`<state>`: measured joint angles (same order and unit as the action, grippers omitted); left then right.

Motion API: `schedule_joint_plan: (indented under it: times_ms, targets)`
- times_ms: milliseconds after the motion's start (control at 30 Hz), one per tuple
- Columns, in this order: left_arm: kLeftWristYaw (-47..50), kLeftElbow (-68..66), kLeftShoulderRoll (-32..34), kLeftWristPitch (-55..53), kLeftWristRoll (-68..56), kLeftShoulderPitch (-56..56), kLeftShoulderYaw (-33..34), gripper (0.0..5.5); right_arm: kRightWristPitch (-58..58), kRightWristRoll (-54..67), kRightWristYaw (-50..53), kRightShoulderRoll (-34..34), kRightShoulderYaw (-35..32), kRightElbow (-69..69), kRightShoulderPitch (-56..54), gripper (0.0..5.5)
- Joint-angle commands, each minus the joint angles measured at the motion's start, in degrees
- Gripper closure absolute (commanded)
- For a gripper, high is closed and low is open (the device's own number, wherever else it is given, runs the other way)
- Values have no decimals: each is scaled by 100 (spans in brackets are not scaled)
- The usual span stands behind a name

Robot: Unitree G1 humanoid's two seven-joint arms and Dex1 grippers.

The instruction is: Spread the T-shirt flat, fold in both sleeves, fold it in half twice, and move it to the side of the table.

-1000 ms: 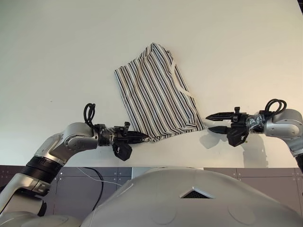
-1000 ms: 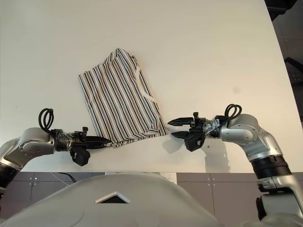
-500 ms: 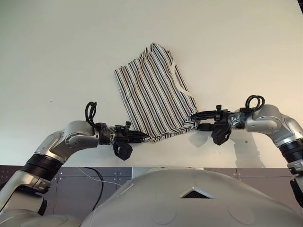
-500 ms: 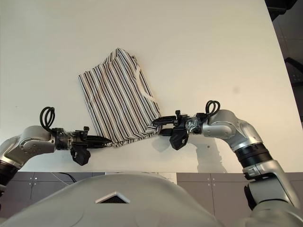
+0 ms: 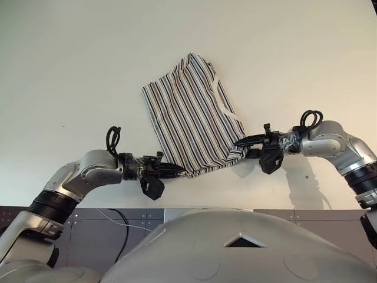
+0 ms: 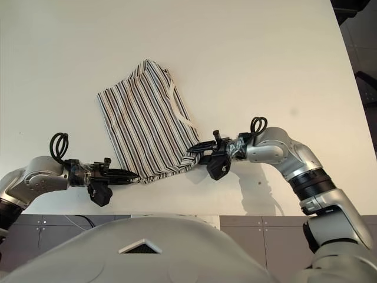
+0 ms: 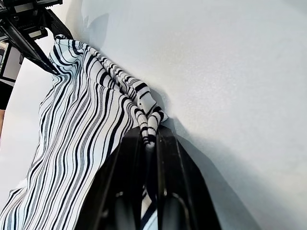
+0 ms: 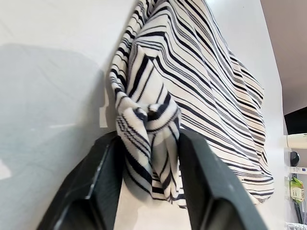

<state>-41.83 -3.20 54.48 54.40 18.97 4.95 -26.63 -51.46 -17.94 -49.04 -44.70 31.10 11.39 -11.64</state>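
A black-and-white striped T-shirt point(image 5: 191, 124), folded into a narrow slanted rectangle, lies on the white table point(image 5: 70, 71). My left gripper point(image 5: 179, 171) is shut on the shirt's near left corner, close to the table's front edge; in the left wrist view its fingers point(image 7: 129, 158) pinch a fold of striped cloth point(image 7: 81, 124). My right gripper point(image 5: 240, 147) is at the near right corner, shut on it. In the right wrist view, bunched cloth point(image 8: 148, 120) fills the gap between its fingers point(image 8: 103, 172).
The table's front edge point(image 5: 283, 207) runs just on the near side of both grippers, with dark floor panels below it. Bare white tabletop lies on the left, on the right and beyond the shirt.
My right gripper has moved left from open table to the shirt's near right corner and taken hold of it. The left gripper has kept its grip and place.
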Motion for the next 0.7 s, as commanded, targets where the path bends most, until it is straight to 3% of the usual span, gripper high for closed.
schedule_joint_plan:
  times_ms: [33, 200, 433, 700]
  targets:
    - [-110, -91, 30, -170, 240, 53, -39, 534, 147, 11, -293, -153, 172, -67, 136, 458]
    - [-83, -36, -17, -253, 126, -4, 18, 534, 297, 357, -397, -382, 89, -216, 379, 540]
    - [-103, 1000, 239, -993, -1130, 640, 359, 534, 1417, 1872, -653, -1225, -474, -1648, 1416, 540]
    - [-36, 3197, 871, -2621, -2966, 2414, 1430, 534, 3988, 4553, -855, -2763, -2343, -4428, 2809, 540]
